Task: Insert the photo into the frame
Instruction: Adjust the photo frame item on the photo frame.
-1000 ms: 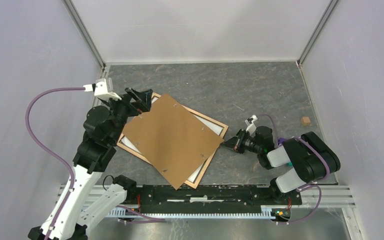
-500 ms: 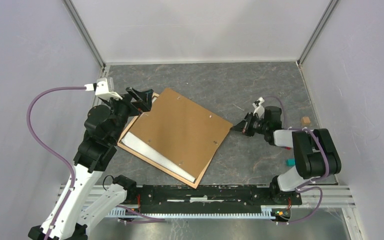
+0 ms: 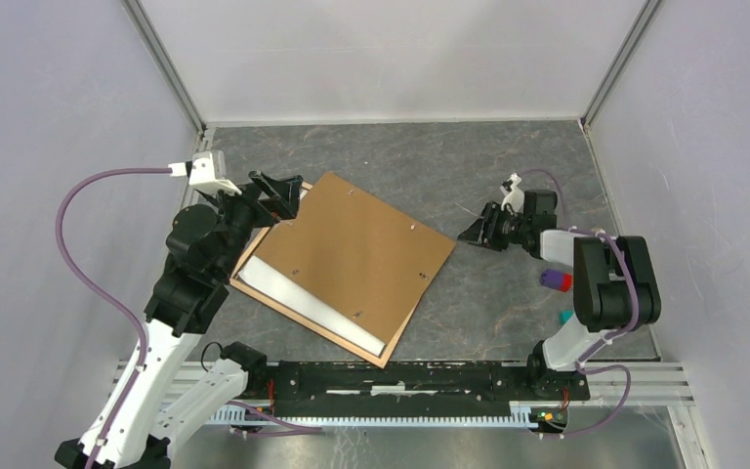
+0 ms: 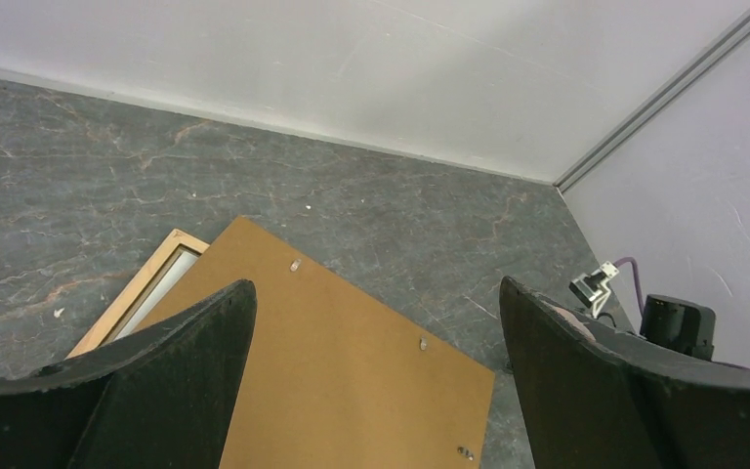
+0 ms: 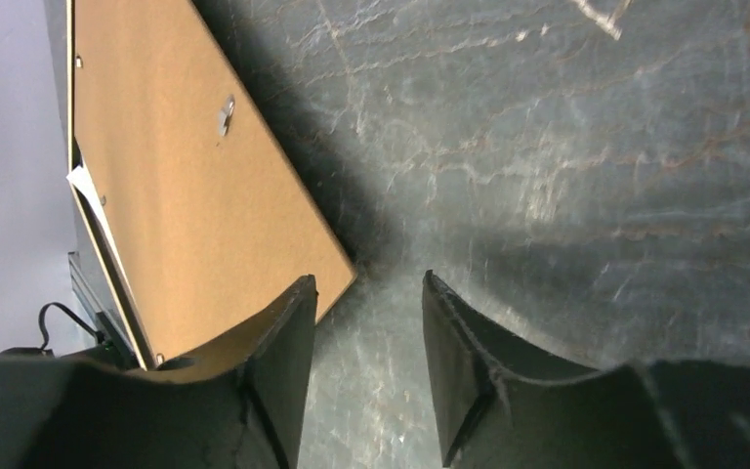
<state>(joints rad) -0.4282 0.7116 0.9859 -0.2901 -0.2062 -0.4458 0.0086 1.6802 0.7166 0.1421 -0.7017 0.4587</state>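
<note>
Two robot arms reach over a dark grey counter (image 3: 508,166) with pale walls around it. In the middle lies the frame (image 4: 129,291), flat and turned at a slant, with its light tan back side up. A flat brown backing board (image 3: 356,256) lies on top of the frame and hides most of it. The board sits a bit crooked, so the frame's thin tan rail peeks out along the near-left side and at the far-left corner.

Between that near-left rail and the edge of the board, a long white strip shows. It looks like the plain white back of the photo (image 3: 288,290), lying inside the frame under the board. Its picture side cannot be seen.

The left hand (image 3: 278,193) hangs above the far-left corner of the frame. Its two black fingers are spread very wide and there is nothing between them.

The right hand (image 3: 471,233) is low over the counter, just beside the right corner of the board. Its fingers are a little way apart and the tip of the board's corner shows in the gap, with bare counter beside it. One finger is very close to the board's corner, but I cannot tell if it touches.
</note>
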